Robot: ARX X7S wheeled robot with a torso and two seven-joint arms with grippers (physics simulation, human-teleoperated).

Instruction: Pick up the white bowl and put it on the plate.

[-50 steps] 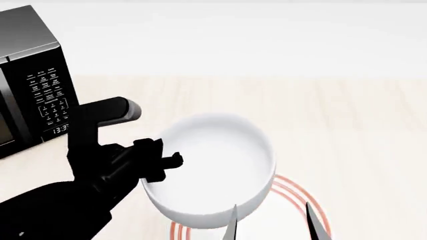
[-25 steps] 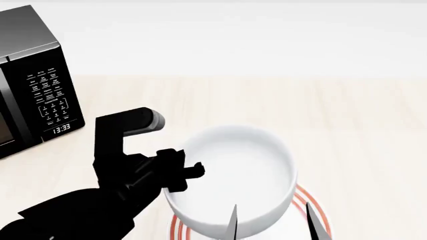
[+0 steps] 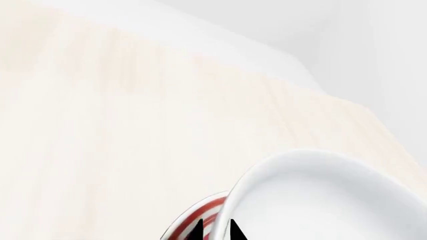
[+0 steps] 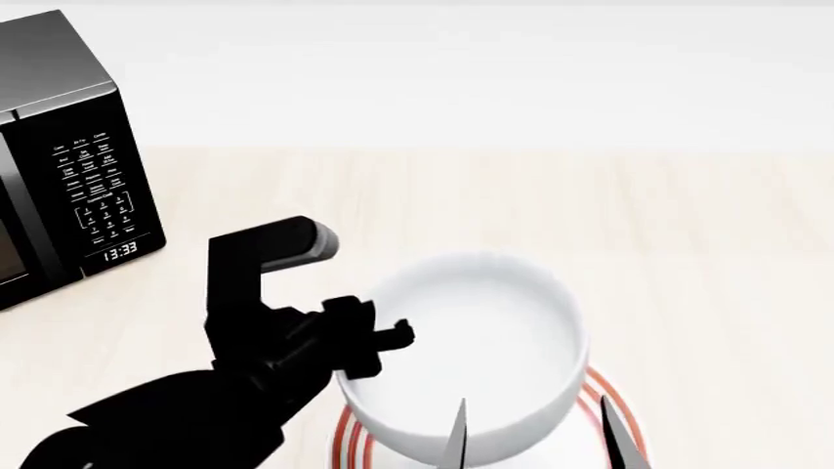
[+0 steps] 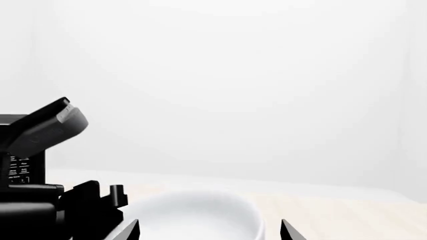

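The white bowl (image 4: 470, 342) is over the red-ringed plate (image 4: 623, 408) at the near edge of the head view and covers most of it. I cannot tell whether the two touch. My left gripper (image 4: 395, 337) is shut on the bowl's left rim. In the left wrist view the bowl's rim (image 3: 267, 175) passes between the left gripper's (image 3: 215, 232) two dark tips, with the plate's red rings (image 3: 202, 214) just below. My right gripper (image 4: 537, 438) is open, with its tips in front of the bowl. It frames the bowl (image 5: 200, 215) in the right wrist view (image 5: 210, 232).
A black microwave (image 4: 65, 166) stands at the far left on the pale wooden table (image 4: 678, 244). My left arm (image 5: 40, 200) fills the right wrist view's lower left corner. A white wall is behind the table.
My left gripper has carried the bowl to the right and nearer, from beside the plate to over it. The right gripper has not moved.
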